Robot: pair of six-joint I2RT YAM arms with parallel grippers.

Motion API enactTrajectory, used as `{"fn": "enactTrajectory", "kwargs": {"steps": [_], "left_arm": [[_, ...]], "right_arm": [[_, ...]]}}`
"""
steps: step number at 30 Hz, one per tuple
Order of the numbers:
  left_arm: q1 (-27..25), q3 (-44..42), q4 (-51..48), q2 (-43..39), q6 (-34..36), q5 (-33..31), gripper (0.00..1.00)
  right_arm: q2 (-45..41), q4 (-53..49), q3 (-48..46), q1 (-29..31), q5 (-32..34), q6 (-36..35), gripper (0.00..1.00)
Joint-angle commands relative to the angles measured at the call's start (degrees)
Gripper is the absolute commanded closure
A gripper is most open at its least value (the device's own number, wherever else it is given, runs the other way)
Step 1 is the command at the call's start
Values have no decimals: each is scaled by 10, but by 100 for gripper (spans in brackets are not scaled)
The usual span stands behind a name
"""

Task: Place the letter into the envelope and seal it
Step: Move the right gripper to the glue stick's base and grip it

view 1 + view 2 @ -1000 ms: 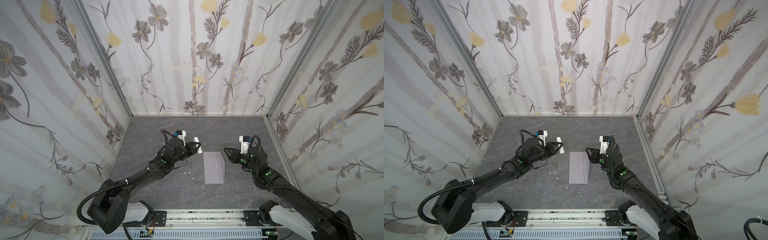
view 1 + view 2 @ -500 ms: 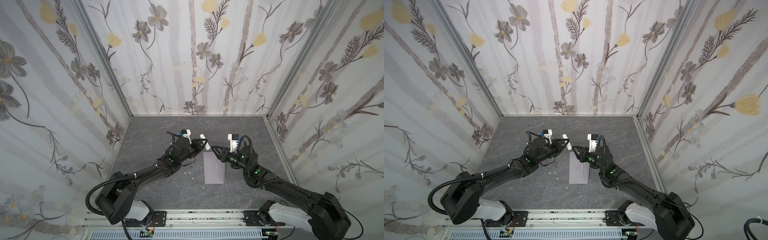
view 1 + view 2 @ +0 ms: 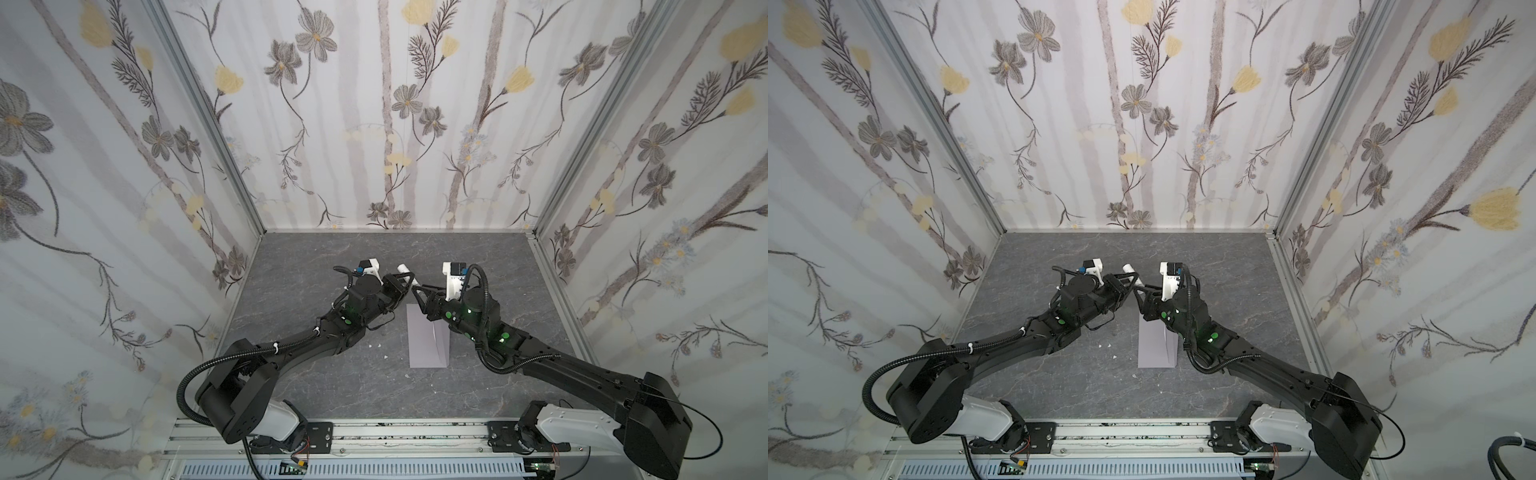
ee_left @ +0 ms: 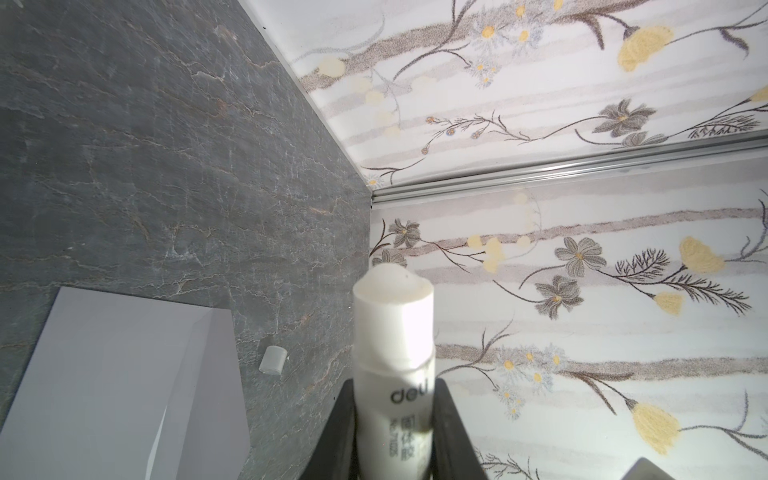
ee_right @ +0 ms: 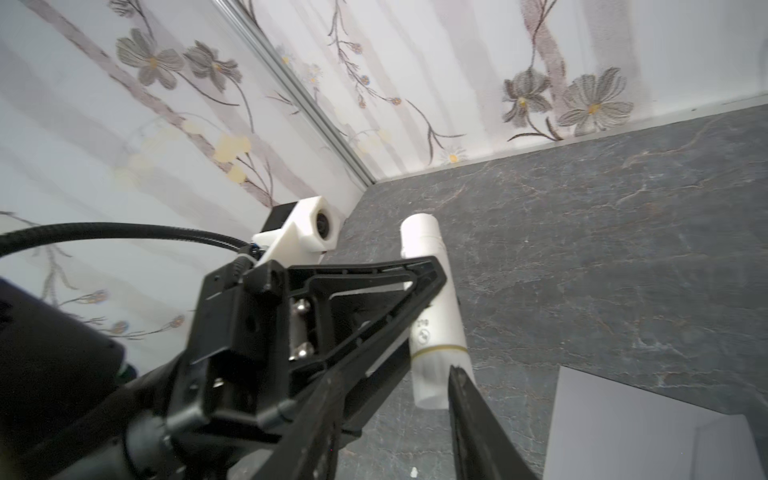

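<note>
Holding white uncapped glue-stick tube clenched in left gripper; right gripper released, straddling tube base; grey-lavender paper envelope on surface, likely light, limp; pinch by edge.

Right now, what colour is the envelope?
The envelope is plain grey-lavender, with no pattern; it shows best in a top view.

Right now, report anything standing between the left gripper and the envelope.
Only the right gripper: jaws open at the base of the glue stick that the left gripper is shut on, it hangs by the envelope's far end. Nothing lies on it.
</note>
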Motion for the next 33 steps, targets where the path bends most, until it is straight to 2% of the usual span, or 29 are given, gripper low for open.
{"fn": "enactTrajectory", "kwargs": {"steps": [1,5,13,21,33], "left_arm": [[1,10,23,2,-14,5,100],[5,10,9,0,-16,42,100],[16,-3,5,-8,-30,93,100],[18,10,5,0,-28,110,100],[17,14,6,7,-28,116,100]], "right_arm": [[8,-63,24,17,80,-63,56],[-5,-90,25,20,110,-100,54],[-31,-75,0,19,87,-147,53],[-19,-79,7,19,54,-161,53],[-9,-76,30,19,50,-171,56]]}}
